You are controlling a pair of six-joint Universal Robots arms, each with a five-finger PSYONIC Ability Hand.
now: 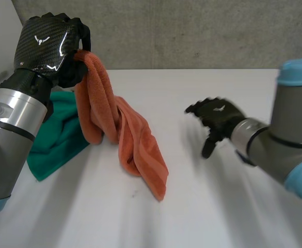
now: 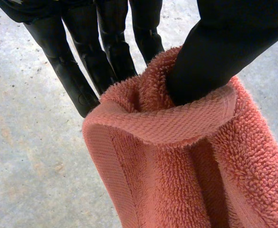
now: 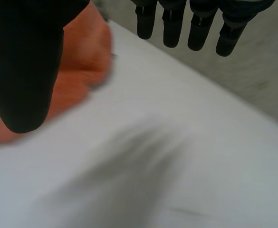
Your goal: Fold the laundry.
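left hand (image 1: 45,44) pinches the towel (image 1: 135,139) by a hem, high over the table's (image 1: 192,206) far left corner, tail trailing mid-table; right hand (image 1: 218,116) spread, empty, and best grabs the low end to pull it flat.

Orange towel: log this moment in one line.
left hand: pinching orange towel, end raised | right hand: open, empty | green cloth: on table

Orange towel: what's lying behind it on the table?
A green cloth lies on the white table behind the orange towel, which the left hand pinches up by an edge. The towel and left arm cover part of the cloth.
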